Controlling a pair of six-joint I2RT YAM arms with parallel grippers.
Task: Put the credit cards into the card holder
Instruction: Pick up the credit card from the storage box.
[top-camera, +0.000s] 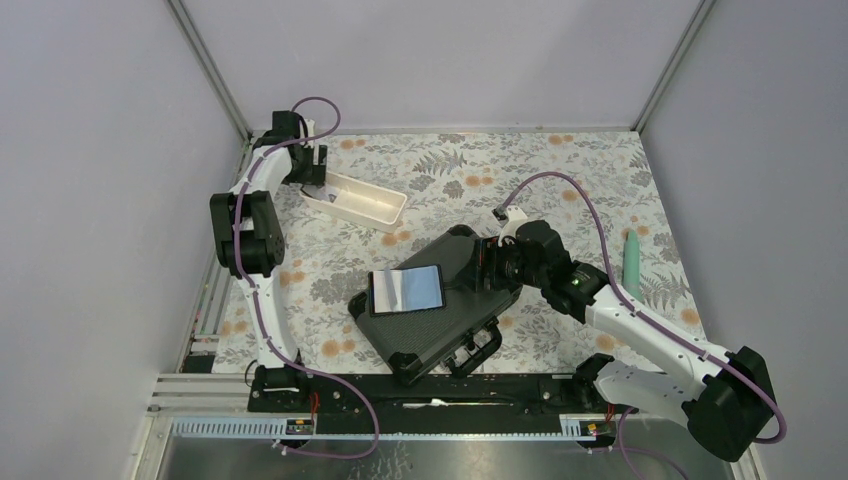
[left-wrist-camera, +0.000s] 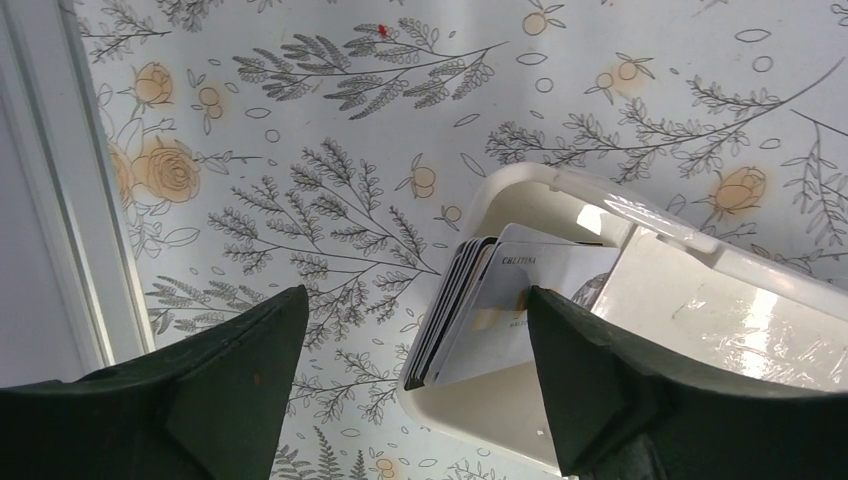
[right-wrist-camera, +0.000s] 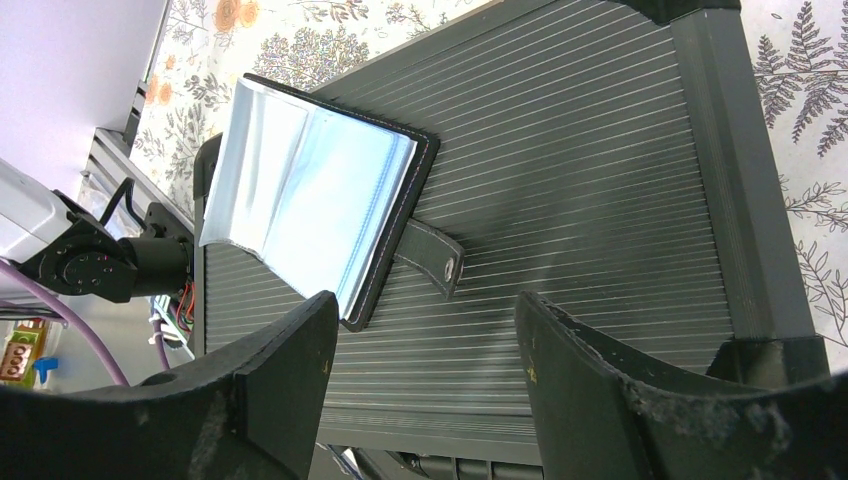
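Note:
Several credit cards (left-wrist-camera: 500, 310) stand on edge as a stack in the near end of a long white tray (left-wrist-camera: 560, 180). A pale card with printed lettering faces out. My left gripper (left-wrist-camera: 418, 292) hangs open above that end, its fingers either side of the stack; it is at the back left (top-camera: 318, 175) in the top view. The card holder (top-camera: 407, 289) lies open on a large black case, its shiny grey-blue pockets (right-wrist-camera: 310, 190) up and its snap tab (right-wrist-camera: 435, 255) out. My right gripper (right-wrist-camera: 425, 300) is open over the case lid just right of the holder, holding nothing.
The black hard case (top-camera: 420, 335) with a handle lies in the middle of the flowered cloth; its ribbed lid (right-wrist-camera: 600, 150) fills the right wrist view. The white tray (top-camera: 370, 200) lies at the back left. A pale green object (top-camera: 632, 260) lies at the right.

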